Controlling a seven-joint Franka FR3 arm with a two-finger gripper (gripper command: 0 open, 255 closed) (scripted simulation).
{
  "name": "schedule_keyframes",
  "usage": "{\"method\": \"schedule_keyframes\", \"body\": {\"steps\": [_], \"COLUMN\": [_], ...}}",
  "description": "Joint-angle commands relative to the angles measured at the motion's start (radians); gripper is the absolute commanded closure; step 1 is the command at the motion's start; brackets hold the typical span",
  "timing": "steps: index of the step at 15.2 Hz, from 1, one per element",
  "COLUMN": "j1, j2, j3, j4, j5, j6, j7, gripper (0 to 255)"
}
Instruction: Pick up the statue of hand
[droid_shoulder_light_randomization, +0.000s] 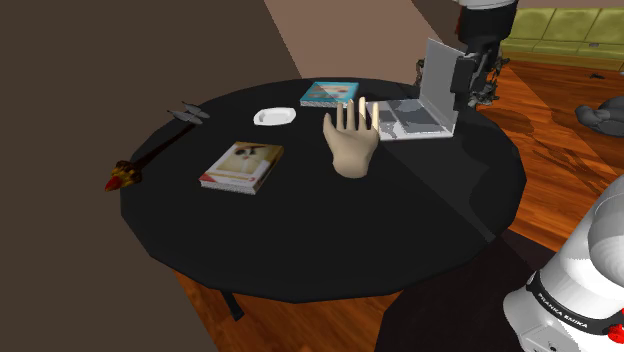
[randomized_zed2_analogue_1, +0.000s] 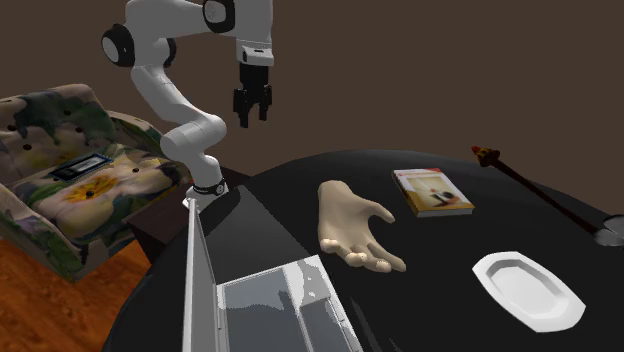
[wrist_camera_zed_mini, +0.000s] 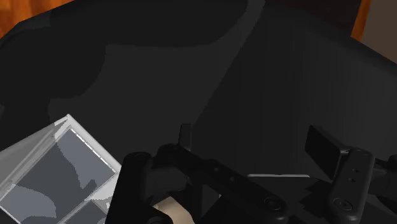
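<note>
The hand statue is a pale beige open hand with its fingers pointing away from the stand, and it lies near the middle of the round black table. In the second exterior view the hand statue lies palm up between the laptop and a book. My gripper hangs high in the air beyond the laptop, well apart from the statue. In the second exterior view the gripper is open, points down and holds nothing. The black fingers stand apart over the dark tabletop.
An open grey laptop stands between gripper and statue. A book, a teal book, a white dish and a dark sceptre also lie on the table. A patterned armchair stands behind the arm.
</note>
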Motion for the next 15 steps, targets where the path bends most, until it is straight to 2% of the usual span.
{"method": "schedule_keyframes", "body": {"steps": [1, 8, 15], "j1": [0.000, -0.006, -0.010], "j2": [0.000, 0.180, 0.394], "j3": [0.000, -0.014, -0.025], "j4": [0.000, -0.002, 0.065], "j5": [0.000, 0.030, 0.063], "j6": [0.000, 0.245, 0.456], "j7": [0.000, 0.032, 0.050], "gripper": [0, 0, 0]}}
